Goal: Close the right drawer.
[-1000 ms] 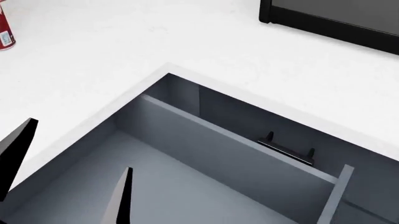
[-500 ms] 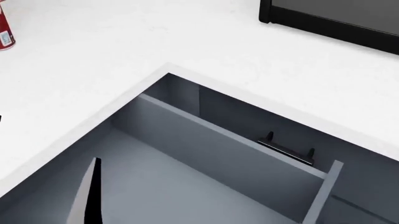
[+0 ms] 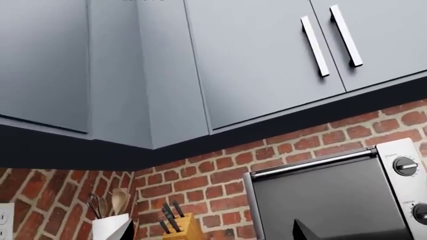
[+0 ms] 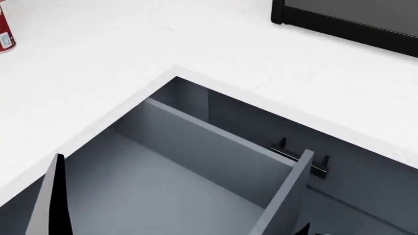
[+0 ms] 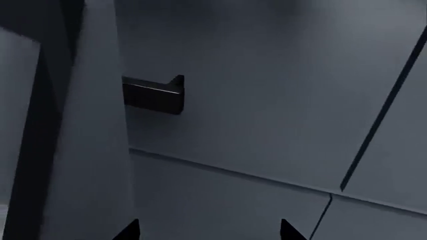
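Observation:
The right drawer [image 4: 163, 186] stands open below the white countertop [image 4: 130, 44] in the head view, slate blue-grey with matching inner walls. Its thick end panel [image 4: 287, 196] crosses at the lower right and partly hides a dark bar handle [image 4: 316, 166] on the cabinet face behind. In the right wrist view the same panel [image 5: 87, 150] stands at one side, half covering that handle [image 5: 153, 95]. My right gripper [image 5: 208, 232] is open and empty, facing the grey cabinet face; one dark tip shows in the head view [image 4: 304, 229]. My left gripper [image 3: 213, 232] is open, empty, raised and pointed at the wall.
A red can [image 4: 5, 29] stands at the counter's far left. A black oven [image 4: 353, 17] sits at the back right. The left wrist view shows the oven [image 3: 333, 200], a knife block [image 3: 177, 227], a white utensil holder [image 3: 110, 227], a brick wall and upper cabinets [image 3: 253, 60].
The drawer has slid to the left, under the left counter; its end panel now overlaps the far handle. The dark left gripper shape at the left edge has left the head view.

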Controlling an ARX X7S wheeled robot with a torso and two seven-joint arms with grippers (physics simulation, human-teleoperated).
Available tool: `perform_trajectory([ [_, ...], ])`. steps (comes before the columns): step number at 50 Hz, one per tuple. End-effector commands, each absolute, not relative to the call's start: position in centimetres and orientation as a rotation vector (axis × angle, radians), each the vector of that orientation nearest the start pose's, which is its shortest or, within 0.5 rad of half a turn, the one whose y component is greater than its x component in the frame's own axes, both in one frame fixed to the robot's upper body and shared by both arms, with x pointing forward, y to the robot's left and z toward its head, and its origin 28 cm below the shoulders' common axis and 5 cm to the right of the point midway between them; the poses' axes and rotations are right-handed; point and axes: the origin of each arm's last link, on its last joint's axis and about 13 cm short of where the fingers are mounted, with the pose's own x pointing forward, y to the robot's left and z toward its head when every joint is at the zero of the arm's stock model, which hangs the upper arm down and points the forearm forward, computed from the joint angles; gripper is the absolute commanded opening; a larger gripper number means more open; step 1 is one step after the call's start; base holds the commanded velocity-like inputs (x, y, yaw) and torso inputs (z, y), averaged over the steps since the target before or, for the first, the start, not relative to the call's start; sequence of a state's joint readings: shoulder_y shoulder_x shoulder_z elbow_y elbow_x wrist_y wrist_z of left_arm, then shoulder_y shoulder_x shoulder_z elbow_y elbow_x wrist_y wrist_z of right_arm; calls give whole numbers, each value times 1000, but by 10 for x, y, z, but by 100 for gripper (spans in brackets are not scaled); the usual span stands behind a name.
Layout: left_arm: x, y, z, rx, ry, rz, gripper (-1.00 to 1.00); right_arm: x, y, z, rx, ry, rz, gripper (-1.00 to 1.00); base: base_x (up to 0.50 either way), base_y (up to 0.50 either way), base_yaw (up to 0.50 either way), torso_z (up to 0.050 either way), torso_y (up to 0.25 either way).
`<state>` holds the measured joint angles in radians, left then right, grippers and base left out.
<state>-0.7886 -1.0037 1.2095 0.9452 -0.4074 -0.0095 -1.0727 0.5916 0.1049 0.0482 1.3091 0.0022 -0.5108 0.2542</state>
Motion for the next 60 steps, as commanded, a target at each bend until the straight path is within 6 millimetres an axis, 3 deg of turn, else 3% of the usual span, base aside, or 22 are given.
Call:
perform_trajectory([
  [1, 146, 205, 197, 125, -673, -215, 100, 300, -109, -41, -129, 172, -162, 100, 0, 0, 0, 0, 0],
  [22, 145, 211, 195, 128, -669, -185, 100, 321, -58, -18, -117, 112, 63, 100, 0, 0, 0, 0, 1],
  [60, 143, 213, 193, 115, -658, -183, 100, 327, -25, 1, -70, 75, 203, 100, 1, 0, 1, 1, 2],
])
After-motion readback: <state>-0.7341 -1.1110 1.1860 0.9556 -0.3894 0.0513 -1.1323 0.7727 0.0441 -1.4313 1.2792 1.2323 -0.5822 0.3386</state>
